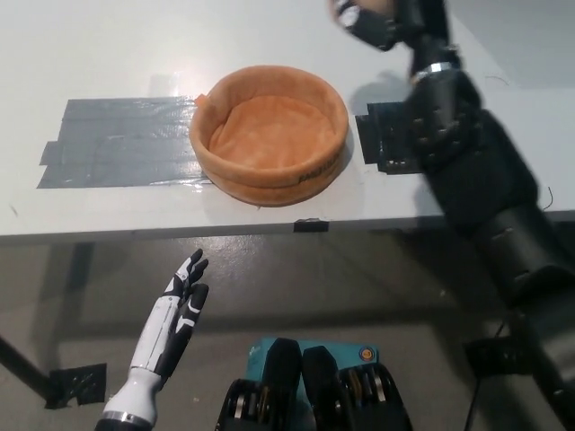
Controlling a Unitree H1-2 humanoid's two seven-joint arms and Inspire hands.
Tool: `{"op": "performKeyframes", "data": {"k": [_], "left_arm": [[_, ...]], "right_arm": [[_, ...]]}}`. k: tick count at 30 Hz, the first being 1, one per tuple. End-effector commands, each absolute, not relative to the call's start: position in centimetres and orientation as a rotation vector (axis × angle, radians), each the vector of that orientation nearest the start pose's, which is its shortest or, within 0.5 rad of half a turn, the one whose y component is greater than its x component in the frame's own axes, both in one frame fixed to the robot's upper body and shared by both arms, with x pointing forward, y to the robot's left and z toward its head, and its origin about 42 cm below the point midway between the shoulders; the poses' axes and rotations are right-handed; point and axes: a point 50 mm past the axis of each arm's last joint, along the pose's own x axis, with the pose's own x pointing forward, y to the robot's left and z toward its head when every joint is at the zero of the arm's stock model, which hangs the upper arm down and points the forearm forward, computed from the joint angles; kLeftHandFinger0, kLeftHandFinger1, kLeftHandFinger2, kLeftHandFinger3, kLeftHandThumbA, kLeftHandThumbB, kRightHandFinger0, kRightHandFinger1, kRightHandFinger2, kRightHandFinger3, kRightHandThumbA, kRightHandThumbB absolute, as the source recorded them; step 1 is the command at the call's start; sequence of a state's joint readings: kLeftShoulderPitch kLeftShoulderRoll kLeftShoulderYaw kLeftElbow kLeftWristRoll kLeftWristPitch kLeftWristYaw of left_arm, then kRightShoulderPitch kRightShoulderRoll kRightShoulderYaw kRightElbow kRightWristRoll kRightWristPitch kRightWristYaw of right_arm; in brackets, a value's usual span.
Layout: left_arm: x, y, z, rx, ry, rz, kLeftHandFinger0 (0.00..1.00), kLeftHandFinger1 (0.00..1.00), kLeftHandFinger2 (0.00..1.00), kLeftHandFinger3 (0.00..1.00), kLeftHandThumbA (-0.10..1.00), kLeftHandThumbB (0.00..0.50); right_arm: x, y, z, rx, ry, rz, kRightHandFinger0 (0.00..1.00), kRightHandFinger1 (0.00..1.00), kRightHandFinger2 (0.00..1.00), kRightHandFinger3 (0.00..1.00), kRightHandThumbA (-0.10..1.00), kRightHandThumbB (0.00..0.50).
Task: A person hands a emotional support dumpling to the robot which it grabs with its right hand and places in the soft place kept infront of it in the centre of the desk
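Up at the top edge, the right hand (pixel 382 20) is curled around what looks like the dumpling (pixel 370 7), though only a pale sliver of it shows there, above the desk (pixel 108 54) and beyond the basket (pixel 269 135). That orange basket sits empty at the desk's centre, between grey tape (pixel 117 139) and black tape (pixel 382 139). Below the desk edge, the left hand (pixel 175 310) rests with fingers spread, holding nothing.
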State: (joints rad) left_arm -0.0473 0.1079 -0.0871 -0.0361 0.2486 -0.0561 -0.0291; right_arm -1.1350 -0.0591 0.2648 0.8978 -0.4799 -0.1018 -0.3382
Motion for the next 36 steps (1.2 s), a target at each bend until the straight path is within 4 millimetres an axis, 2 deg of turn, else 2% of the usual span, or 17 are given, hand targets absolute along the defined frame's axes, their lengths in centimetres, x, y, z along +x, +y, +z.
{"op": "performKeyframes", "data": {"k": [1, 3, 4, 8, 11, 12, 13, 14, 15, 16, 20, 22, 24, 28, 29, 32, 36], "left_arm": [[30.2, 21.2, 13.6, 0.357, -0.213, -0.129, 1.0, 1.0, 1.0, 1.0, 1.0, 0.005], [30.1, 21.2, 13.6, 0.353, -0.214, -0.126, 1.0, 1.0, 1.0, 1.0, 1.0, 0.004], [30.1, 21.2, 13.6, 0.355, -0.214, -0.125, 1.0, 1.0, 1.0, 1.0, 1.0, 0.008], [30.3, 21.2, 13.7, 0.372, -0.217, -0.133, 1.0, 1.0, 1.0, 1.0, 1.0, 0.014], [30.2, 21.1, 13.8, 0.358, -0.208, -0.132, 1.0, 1.0, 1.0, 1.0, 1.0, 0.026], [30.3, 21.2, 13.8, 0.372, -0.214, -0.133, 1.0, 1.0, 1.0, 1.0, 1.0, 0.026], [30.4, 21.3, 13.8, 0.377, -0.213, -0.133, 1.0, 1.0, 1.0, 1.0, 1.0, 0.026], [30.4, 21.4, 13.8, 0.376, -0.212, -0.133, 1.0, 1.0, 1.0, 1.0, 1.0, 0.028], [30.4, 21.4, 13.8, 0.376, -0.212, -0.132, 1.0, 1.0, 1.0, 1.0, 1.0, 0.029], [30.4, 21.4, 13.8, 0.378, -0.212, -0.133, 1.0, 1.0, 1.0, 1.0, 1.0, 0.027], [30.3, 21.4, 13.7, 0.368, -0.206, -0.135, 1.0, 1.0, 1.0, 1.0, 1.0, 0.022], [30.4, 21.4, 13.6, 0.369, -0.209, -0.132, 1.0, 1.0, 1.0, 1.0, 1.0, 0.015], [30.4, 21.3, 13.5, 0.376, -0.218, -0.128, 1.0, 1.0, 1.0, 1.0, 1.0, 0.007], [30.4, 21.3, 13.7, 0.382, -0.22, -0.13, 1.0, 1.0, 1.0, 1.0, 1.0, 0.008], [30.4, 21.3, 13.7, 0.374, -0.215, -0.129, 1.0, 1.0, 1.0, 1.0, 1.0, 0.0], [30.5, 21.4, 13.7, 0.376, -0.212, -0.125, 1.0, 1.0, 1.0, 1.0, 1.0, 0.0], [30.4, 21.3, 13.6, 0.366, -0.211, -0.125, 1.0, 1.0, 1.0, 1.0, 1.0, 0.0]], "right_arm": [[55.1, -5.1, 37.8, -0.749, -0.664, 0.036, 0.0, 0.38, 0.78, 0.65, -0.1, 0.181], [54.8, -4.0, 36.6, -0.759, -0.646, 0.063, 0.0, 0.37, 0.74, 0.54, -0.1, 0.195], [54.8, -3.3, 35.8, -0.766, -0.624, 0.07, 0.0, 0.36, 0.74, 0.51, -0.1, 0.183], [54.6, -2.3, 33.5, -0.799, -0.604, 0.094, 0.0, 0.34, 0.75, 0.53, -0.1, 0.173], [54.6, -2.0, 31.5, -0.81, -0.525, 0.158, 0.0, 0.32, 0.71, 0.48, -0.1, 0.166], [54.8, -2.0, 31.0, -0.843, -0.448, 0.186, 0.0, 0.33, 0.73, 0.57, -0.1, 0.19], [54.9, -1.9, 30.9, -0.85, -0.424, 0.195, 0.0, 0.33, 0.73, 0.56, -0.1, 0.192], [55.0, -1.9, 30.9, -0.859, -0.372, 0.228, 0.1, 0.43, 0.78, 0.78, -0.1, 0.235], [55.2, -1.9, 30.9, -0.864, -0.347, 0.251, 0.42, 0.72, 0.98, 0.95, -0.04, 0.236], [55.3, -2.1, 30.8, -0.892, -0.307, 0.318, 1.0, 1.0, 1.0, 1.0, 0.11, 0.252], [55.4, -2.6, 30.6, -0.979, -0.285, 0.37, 1.0, 1.0, 1.0, 1.0, 0.58, 0.378], [55.4, -2.8, 30.8, -0.967, -0.282, 0.377, 1.0, 1.0, 1.0, 1.0, 0.68, 0.389], [55.3, -3.1, 31.2, -0.932, -0.293, 0.377, 1.0, 1.0, 1.0, 1.0, 0.75, 0.404], [55.2, -3.4, 32.0, -0.891, -0.336, 0.36, 1.0, 1.0, 1.0, 1.0, 0.77, 0.398], [55.2, -3.5, 32.5, -0.887, -0.346, 0.353, 1.0, 1.0, 1.0, 1.0, 0.83, 0.414], [55.1, -3.7, 33.2, -0.869, -0.364, 0.349, 1.0, 1.0, 1.0, 1.0, 0.87, 0.421], [54.6, -4.3, 33.8, -0.84, -0.388, 0.339, 1.0, 1.0, 1.0, 1.0, 0.85, 0.406]]}}
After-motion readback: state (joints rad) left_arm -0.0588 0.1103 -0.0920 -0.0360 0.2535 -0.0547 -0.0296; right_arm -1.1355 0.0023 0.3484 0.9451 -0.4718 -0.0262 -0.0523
